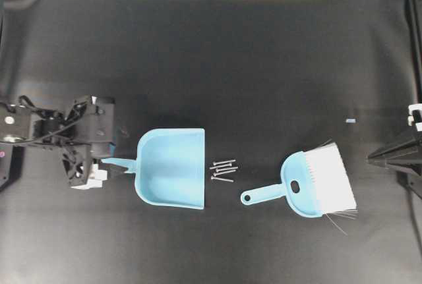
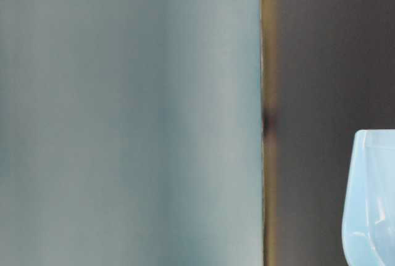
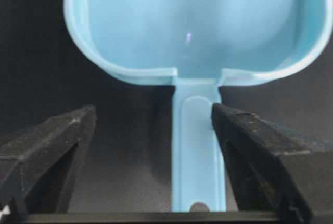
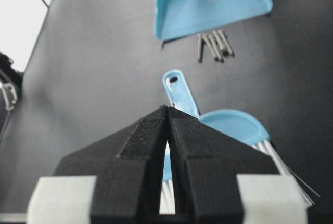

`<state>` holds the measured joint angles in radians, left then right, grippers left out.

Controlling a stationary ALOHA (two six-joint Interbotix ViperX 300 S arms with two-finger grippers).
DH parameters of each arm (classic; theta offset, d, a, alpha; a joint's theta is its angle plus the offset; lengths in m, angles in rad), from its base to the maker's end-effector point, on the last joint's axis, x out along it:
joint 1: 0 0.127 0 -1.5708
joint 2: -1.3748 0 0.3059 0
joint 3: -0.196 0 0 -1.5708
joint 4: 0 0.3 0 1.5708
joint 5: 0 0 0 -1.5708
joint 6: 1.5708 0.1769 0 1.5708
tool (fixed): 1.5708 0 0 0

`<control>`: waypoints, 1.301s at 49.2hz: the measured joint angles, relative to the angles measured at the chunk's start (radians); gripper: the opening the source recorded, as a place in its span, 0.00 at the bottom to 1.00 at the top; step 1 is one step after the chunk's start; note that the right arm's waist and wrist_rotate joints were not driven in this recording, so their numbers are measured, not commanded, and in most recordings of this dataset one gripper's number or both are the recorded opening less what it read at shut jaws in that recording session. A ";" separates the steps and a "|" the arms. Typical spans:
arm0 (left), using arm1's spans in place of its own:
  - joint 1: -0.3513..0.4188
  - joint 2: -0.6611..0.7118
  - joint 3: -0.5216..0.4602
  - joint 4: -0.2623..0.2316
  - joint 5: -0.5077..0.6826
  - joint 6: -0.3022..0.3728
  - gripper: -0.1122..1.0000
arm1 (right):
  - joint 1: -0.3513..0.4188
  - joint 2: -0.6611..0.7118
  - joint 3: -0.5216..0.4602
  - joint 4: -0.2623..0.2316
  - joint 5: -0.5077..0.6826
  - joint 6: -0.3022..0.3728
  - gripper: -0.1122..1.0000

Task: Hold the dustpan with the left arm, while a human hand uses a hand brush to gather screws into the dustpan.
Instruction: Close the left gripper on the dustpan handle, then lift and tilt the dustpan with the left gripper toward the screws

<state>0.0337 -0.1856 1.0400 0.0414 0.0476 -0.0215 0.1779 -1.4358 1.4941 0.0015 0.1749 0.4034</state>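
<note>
- The dustpan [image 1: 173,167] lies flat on the black bench [image 1: 217,53], a little left of its middle and nearer the front edge, its straight mouth facing right and its short handle pointing left.
- The left gripper [image 3: 153,125] stands wide apart astride that handle; the left wrist view shows a clear gap between the handle and the left finger [image 3: 49,146], while the right finger sits just beside the handle. Nothing is clamped.
- Overhead, the left arm [image 1: 59,132] reaches in from the bench's left edge, and its gripper is hard to read there; only the wrist view makes the spread plain.
- The screws [image 1: 224,170] lie bunched just off the pan's mouth, between the pan and the hand brush [image 1: 310,184]. The right wrist view shows about five of them side by side; the left wrist view does not reach them.
- The brush lies flat right of the middle, handle toward the screws, white bristles toward the right edge.
- The right gripper [image 4: 167,110] is pressed together with nothing between its fingers, seen in its own view; overhead only the arm's tip shows at the right edge.
- The table-level view catches only a corner of the pan against blurred grey.
</note>
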 measured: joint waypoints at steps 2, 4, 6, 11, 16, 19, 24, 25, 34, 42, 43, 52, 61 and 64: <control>-0.008 0.015 -0.006 0.000 -0.003 -0.002 0.90 | 0.000 0.000 0.002 0.000 0.000 0.000 0.10; -0.014 0.034 -0.012 0.000 -0.005 -0.005 0.90 | 0.000 0.002 0.002 0.000 0.000 0.000 0.10; -0.021 0.048 -0.018 -0.002 -0.008 -0.009 0.90 | 0.000 0.000 0.002 0.000 0.000 0.000 0.10; -0.034 0.094 -0.034 0.000 -0.021 -0.015 0.90 | 0.000 -0.002 0.002 0.000 0.000 0.000 0.10; -0.041 0.126 -0.041 0.000 -0.031 -0.015 0.90 | 0.000 -0.002 0.002 0.000 0.000 0.000 0.10; -0.044 0.130 -0.044 0.000 -0.034 -0.017 0.90 | 0.000 -0.002 0.002 0.000 0.000 0.002 0.10; -0.046 0.133 -0.049 -0.002 -0.041 -0.020 0.90 | 0.000 -0.002 0.002 0.000 0.000 0.002 0.10; -0.048 0.133 -0.051 0.000 -0.043 -0.021 0.90 | 0.000 -0.003 0.002 0.000 0.000 0.002 0.10; -0.048 0.135 -0.052 0.000 -0.057 -0.055 0.81 | 0.000 -0.003 0.002 0.000 0.000 0.000 0.10; -0.049 0.135 -0.052 0.000 -0.058 -0.098 0.45 | 0.000 -0.003 0.002 0.000 0.000 0.000 0.10; -0.049 0.135 -0.051 0.000 -0.058 -0.100 0.40 | 0.000 -0.003 0.002 0.000 0.000 0.002 0.10; -0.049 0.127 -0.043 0.000 -0.060 -0.101 0.37 | 0.000 -0.003 0.003 0.000 0.000 0.000 0.10; -0.049 0.114 -0.031 0.000 -0.083 -0.098 0.37 | 0.000 -0.003 0.002 0.000 0.000 0.000 0.10; -0.048 0.100 -0.023 0.000 -0.101 -0.098 0.37 | 0.000 -0.003 0.002 0.000 0.000 0.002 0.10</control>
<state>-0.0138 -0.0859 1.0170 0.0414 -0.0537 -0.1197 0.1779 -1.4389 1.4956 0.0015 0.1749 0.4050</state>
